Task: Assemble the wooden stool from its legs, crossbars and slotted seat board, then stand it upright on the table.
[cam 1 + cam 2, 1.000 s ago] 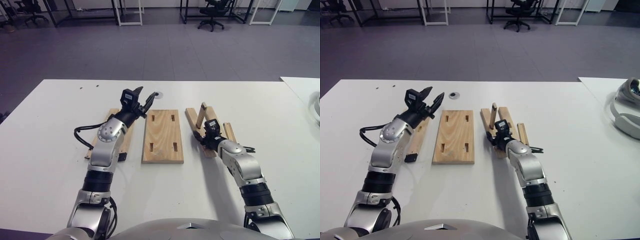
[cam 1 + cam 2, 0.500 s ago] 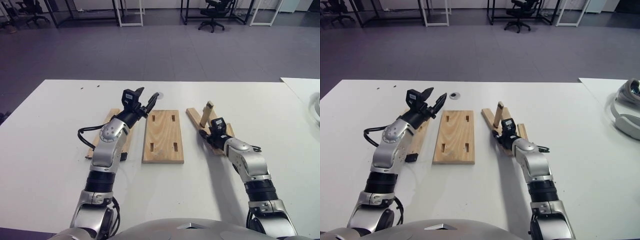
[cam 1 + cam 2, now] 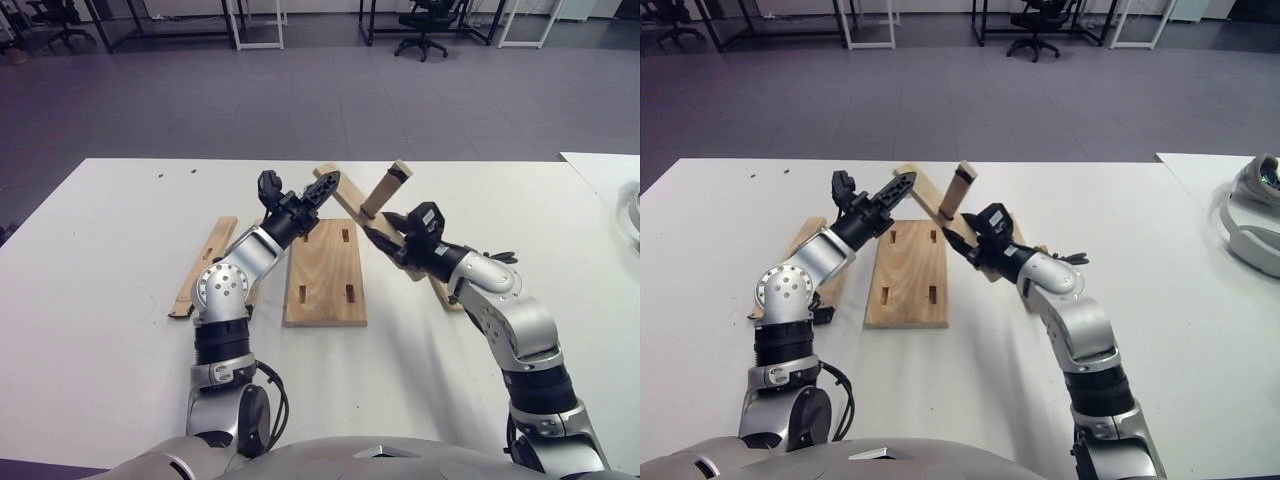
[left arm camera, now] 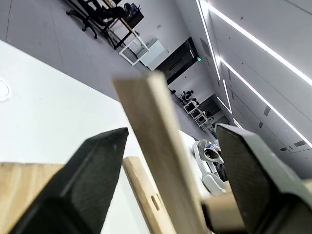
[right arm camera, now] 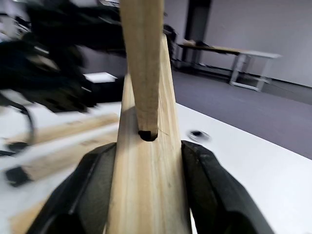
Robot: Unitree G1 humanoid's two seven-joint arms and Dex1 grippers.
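Where the head camera looks down on the counter [image 3: 100, 300], the right hand [image 3: 388, 236] is closed on a leg [image 3: 350, 203] and holds it tilted, its raised end above the far edge of the seat board [image 3: 325, 275]. A crossbar [image 3: 386, 187] stands out of the leg near its middle. The left hand [image 3: 298, 188] is wide, set about the leg's raised tip. The seat board lies flat between the two arms with its slots facing up. A second leg [image 3: 205, 262] lies flat to its left, beside the left forearm, and a further wooden piece [image 3: 445, 293] lies to its right, partly under the right arm. Seen from the left wrist, the fingers [image 4: 92, 180] are well spread with the leg's tip between them; whether either touches the wood cannot be told. Seen from the right wrist, the pads [image 5: 92, 190] press the leg's two flanks, and the crossbar's end sits in a slot in the leg's face.
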